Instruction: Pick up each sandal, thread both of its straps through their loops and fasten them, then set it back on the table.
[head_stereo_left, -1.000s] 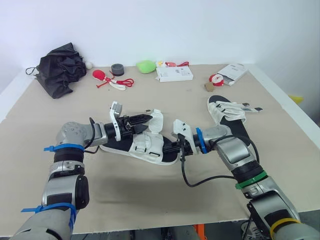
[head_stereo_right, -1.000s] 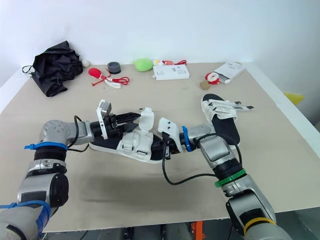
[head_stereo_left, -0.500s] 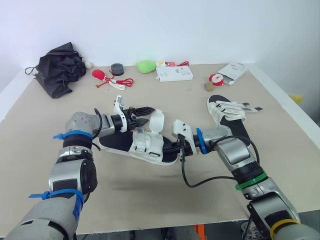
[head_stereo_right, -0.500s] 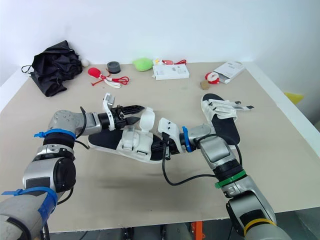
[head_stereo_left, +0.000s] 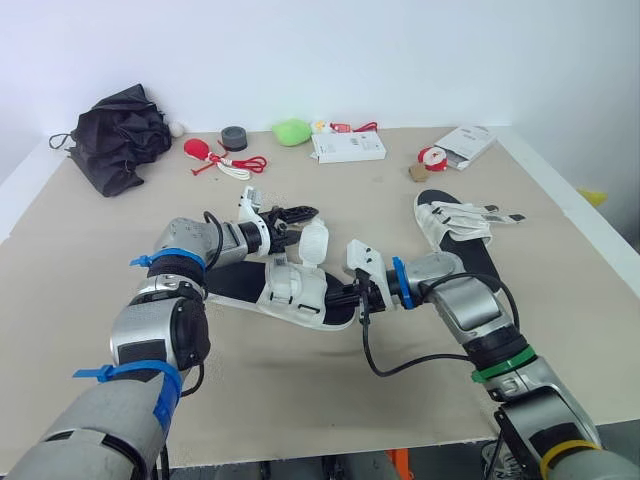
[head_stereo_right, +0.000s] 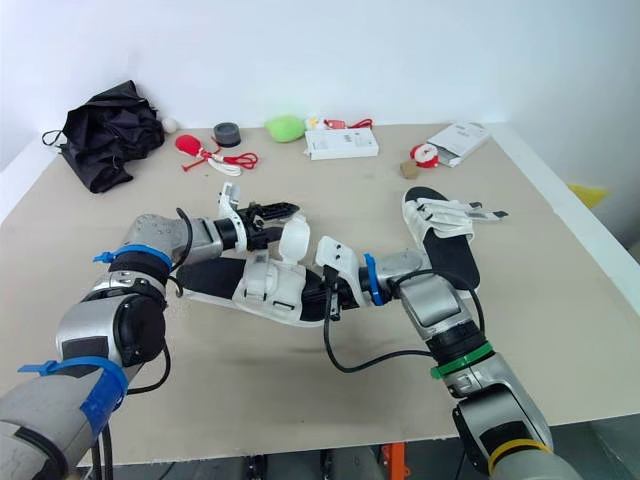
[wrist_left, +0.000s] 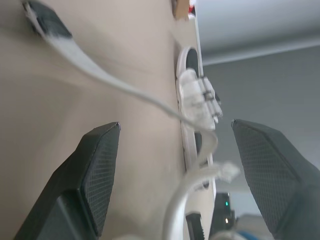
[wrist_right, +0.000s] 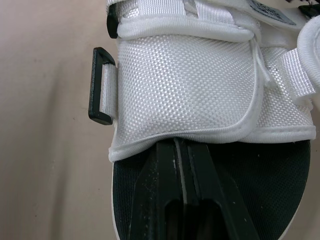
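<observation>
Left gripper (head_stereo_left: 308, 213) spread wide, empty, beside raised white strap (head_stereo_left: 312, 243) of near sandal (head_stereo_left: 285, 292) mid-table (head_stereo_left: 300, 400), right gripper (wrist_right: 180, 150) closed tight, tucked under its white upper (wrist_right: 185, 90), second sandal (head_stereo_left: 460, 235) lying further right, strap label unreadable.

Two silver-grey arms built of rounded, jointed segments with black joints. The left arm (head_stereo_left: 185, 238) wears blue cable ties (head_stereo_left: 160, 262). The right arm (head_stereo_left: 465, 305) carries a blue band (head_stereo_left: 401, 282), a green band (head_stereo_left: 502, 362) and a yellow band (head_stereo_left: 560, 447); a black cable (head_stereo_left: 400, 365) loops beneath it. The left gripper (head_stereo_left: 300, 213) and right gripper (head_stereo_left: 347, 295) are white wrist blocks with black fingers (wrist_left: 97, 170) bearing cross-hatched pads.
</observation>
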